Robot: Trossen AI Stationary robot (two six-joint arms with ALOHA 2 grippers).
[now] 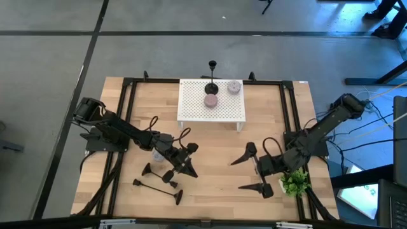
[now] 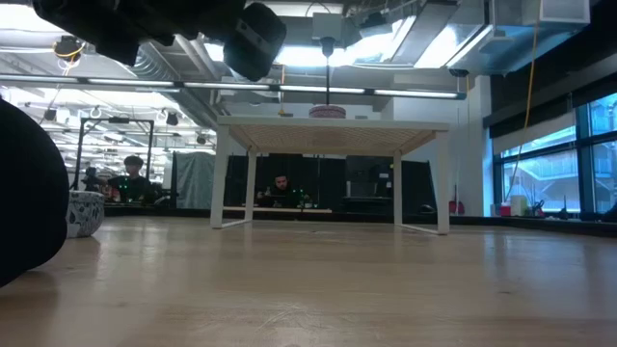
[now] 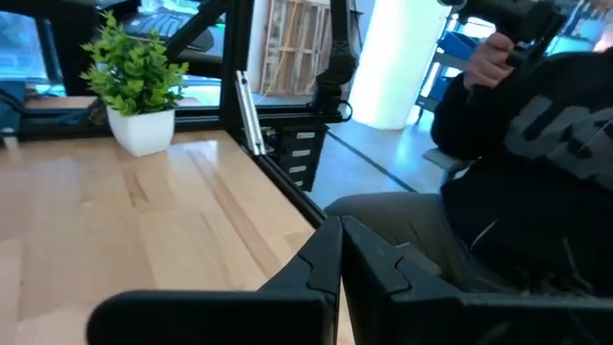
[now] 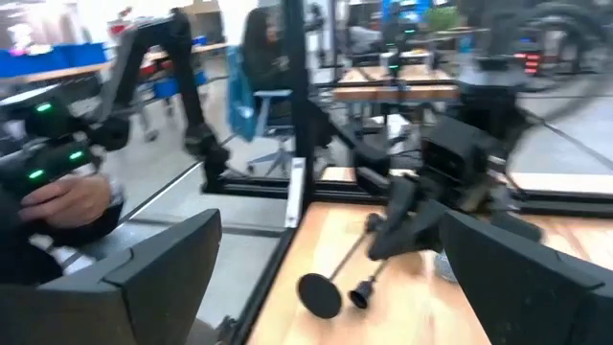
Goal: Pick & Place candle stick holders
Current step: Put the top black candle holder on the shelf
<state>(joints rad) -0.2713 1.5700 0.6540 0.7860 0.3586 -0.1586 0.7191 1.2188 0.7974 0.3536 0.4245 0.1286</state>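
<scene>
**One holder placed, several still down on the table**

One candle stick holder [image 1: 212, 76] stands upright on the white perforated stand [image 1: 191, 108], beside two small round candles [image 1: 212, 100]. Other holders lie flat on the wooden table [image 1: 216, 172]: a pair [image 1: 156, 186] below the left gripper [image 1: 184, 162].

Left gripper: well above the table, fingers [image 3: 326, 264] pressed together with nothing between them; the nearest lying holders sit below it. Right gripper: fingers [image 4: 163, 259] spread wide, empty, and two lying holders [image 4: 335, 278] show ahead of them in the right wrist view.

Step, as judged: between placements, lining up the next pick. Next move calls for opening the left fingers, straddling a thin stem, closing squarely; stems are slim and round, likely to roll or slip. A potted plant [image 1: 294, 182] sits just beside the right gripper, a possible snag.
</scene>
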